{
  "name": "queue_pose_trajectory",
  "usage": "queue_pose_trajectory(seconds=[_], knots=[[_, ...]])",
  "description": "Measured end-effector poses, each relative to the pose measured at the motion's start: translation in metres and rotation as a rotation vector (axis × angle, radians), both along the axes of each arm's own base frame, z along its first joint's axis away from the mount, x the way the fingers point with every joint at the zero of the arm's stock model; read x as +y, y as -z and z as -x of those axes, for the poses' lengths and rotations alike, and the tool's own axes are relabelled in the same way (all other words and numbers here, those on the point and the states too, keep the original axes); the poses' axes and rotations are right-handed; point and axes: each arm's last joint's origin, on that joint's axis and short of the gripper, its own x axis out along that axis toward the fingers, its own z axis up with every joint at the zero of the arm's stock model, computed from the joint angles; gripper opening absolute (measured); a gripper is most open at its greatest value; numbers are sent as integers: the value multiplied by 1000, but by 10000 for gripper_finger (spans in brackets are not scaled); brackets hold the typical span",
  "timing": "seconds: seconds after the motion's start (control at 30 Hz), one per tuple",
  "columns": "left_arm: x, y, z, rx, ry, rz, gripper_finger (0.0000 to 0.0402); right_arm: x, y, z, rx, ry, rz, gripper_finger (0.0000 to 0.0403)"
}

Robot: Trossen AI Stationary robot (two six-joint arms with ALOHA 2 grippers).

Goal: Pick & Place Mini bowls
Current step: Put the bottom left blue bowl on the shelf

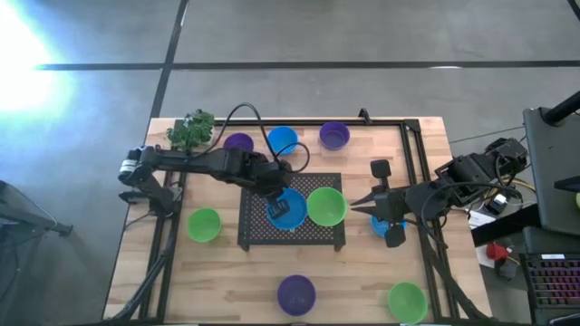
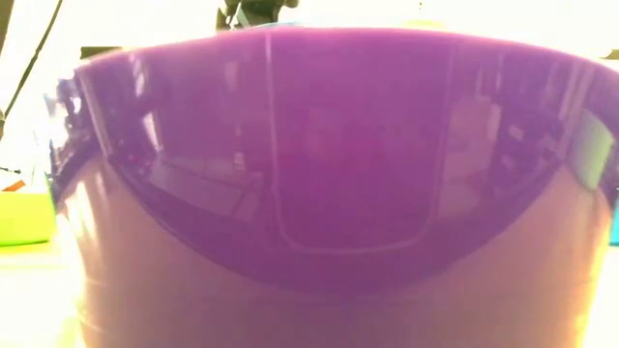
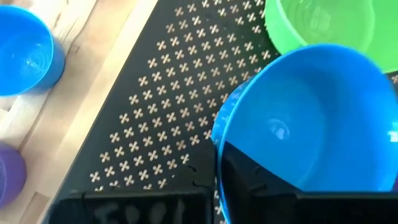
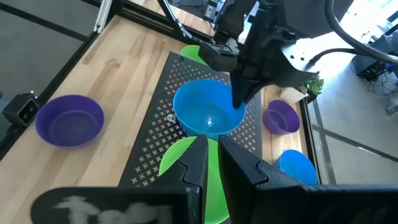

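A blue mini bowl [image 1: 290,212] is over the black mesh mat [image 1: 258,234] at mid-table, with my left gripper [image 1: 276,195] shut on it. A lime green mini bowl [image 1: 326,206] sits on the mat just to its right. My right gripper [image 1: 355,204] hangs shut and holding nothing above the green bowl's right side, pointing toward the table's left. Another blue bowl [image 1: 378,225] lies partly hidden under the right arm. In the low view a purple bowl [image 2: 309,145] fills the picture and hides my right gripper and most of the left. My left gripper has the blue bowl by its rim [image 3: 219,146] on the side toward the table's far left. One finger [image 4: 239,93] reaches inside the bowl and the other stands outside the wall, slanting down from the far left. Whether the bowl's base rests on the mat I cannot tell.
Along the far edge stand a leafy plant [image 1: 192,129], a purple bowl [image 1: 238,143], a blue bowl [image 1: 283,139] and a purple bowl [image 1: 334,135]. A green bowl [image 1: 204,224] sits left of the mat. A purple bowl [image 1: 295,292] and a green bowl [image 1: 407,301] stand near the front edge.
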Motion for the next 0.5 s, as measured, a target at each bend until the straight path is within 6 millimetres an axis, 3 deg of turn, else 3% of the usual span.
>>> queue_pose_trajectory(seconds=[0.5], knots=[[1, -2, -2, -16, 60, -37, 55, 0, 0, 0, 0, 0, 0, 34]])
